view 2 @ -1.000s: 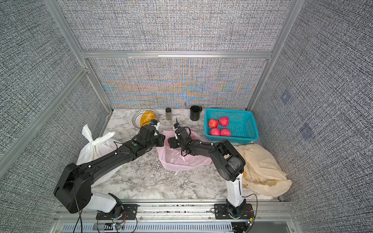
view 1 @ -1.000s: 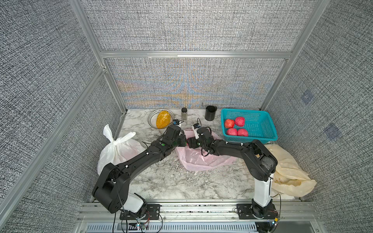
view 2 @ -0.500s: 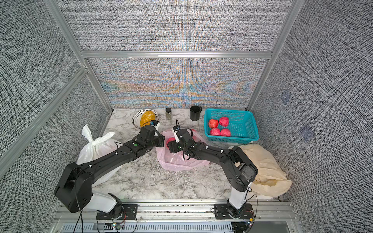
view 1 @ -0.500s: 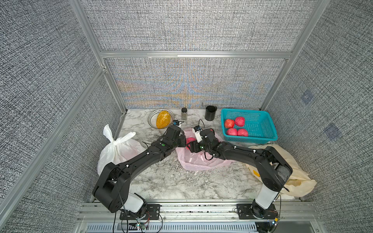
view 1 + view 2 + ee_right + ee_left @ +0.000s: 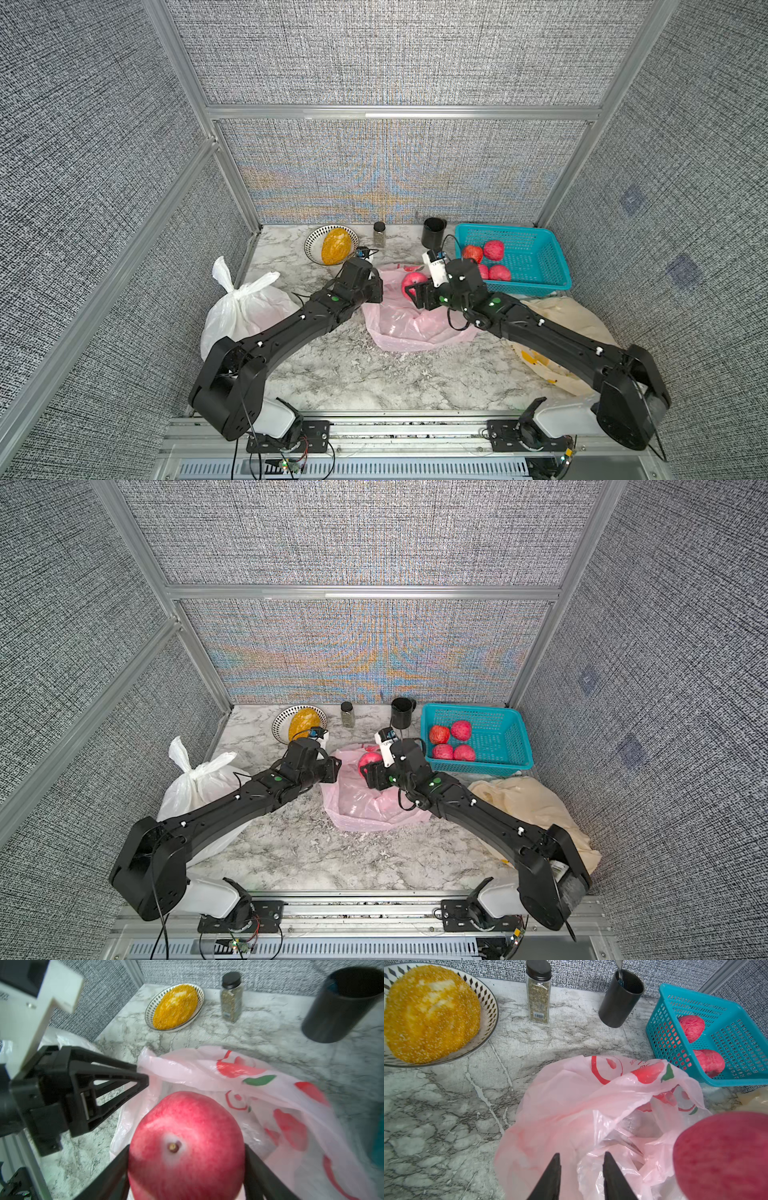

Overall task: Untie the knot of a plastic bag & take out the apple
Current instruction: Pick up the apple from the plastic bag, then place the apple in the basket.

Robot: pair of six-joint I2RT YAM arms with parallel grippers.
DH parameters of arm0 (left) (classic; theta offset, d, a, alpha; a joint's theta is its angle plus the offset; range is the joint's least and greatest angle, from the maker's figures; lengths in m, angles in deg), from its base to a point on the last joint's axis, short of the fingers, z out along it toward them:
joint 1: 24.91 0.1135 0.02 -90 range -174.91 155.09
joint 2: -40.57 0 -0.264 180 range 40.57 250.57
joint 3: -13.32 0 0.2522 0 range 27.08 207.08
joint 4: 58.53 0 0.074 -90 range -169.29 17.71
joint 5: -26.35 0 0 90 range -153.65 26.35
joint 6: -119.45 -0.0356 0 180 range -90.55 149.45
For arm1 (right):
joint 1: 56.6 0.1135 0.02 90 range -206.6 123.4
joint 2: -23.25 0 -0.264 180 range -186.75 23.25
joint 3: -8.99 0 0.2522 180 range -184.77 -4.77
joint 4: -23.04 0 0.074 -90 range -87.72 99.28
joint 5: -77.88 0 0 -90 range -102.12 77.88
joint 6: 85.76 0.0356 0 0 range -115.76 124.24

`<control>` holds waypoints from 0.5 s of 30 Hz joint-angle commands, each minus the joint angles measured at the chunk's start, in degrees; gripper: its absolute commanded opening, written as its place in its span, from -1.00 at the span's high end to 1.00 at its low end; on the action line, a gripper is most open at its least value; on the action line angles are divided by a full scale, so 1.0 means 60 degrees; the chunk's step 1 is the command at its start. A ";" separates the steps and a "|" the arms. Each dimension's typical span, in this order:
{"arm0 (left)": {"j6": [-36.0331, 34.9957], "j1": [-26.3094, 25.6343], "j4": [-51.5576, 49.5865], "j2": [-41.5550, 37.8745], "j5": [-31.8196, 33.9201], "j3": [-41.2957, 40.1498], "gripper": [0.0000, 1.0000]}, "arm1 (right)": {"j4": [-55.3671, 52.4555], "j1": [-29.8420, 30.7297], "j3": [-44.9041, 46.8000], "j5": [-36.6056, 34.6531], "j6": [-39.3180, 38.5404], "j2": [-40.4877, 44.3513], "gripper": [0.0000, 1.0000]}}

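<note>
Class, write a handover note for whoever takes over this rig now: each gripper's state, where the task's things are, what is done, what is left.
Left gripper: open, at the mouth of the pink plastic bag.
Right gripper: shut on the red apple, held above the bag.
Done: knot untied, bag open, apple gripped.
To do: carry the apple clear and set it down, probably in the teal plastic basket.

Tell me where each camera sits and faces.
Top views: high in front, looking down at the table; left arm, right arm show.
Left wrist: on left arm, facing the pink bag; left gripper tips show.
Right wrist: on right arm, facing the apple in the right gripper.
Shared: both wrist views show pink bag and apple.
</note>
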 commanded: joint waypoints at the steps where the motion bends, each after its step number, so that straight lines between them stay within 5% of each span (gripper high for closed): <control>1: -0.0333 0.0000 -0.0072 -0.0116 -0.0050 0.0109 0.11 | -0.0207 -0.0660 -0.0105 -0.0413 -0.0364 0.0326 -0.50; 15: -0.0688 -0.0001 -0.0167 -0.0234 -0.0644 0.0222 -0.63 | 0.0692 -0.5144 -0.0767 0.0274 -0.0861 -0.1582 -0.50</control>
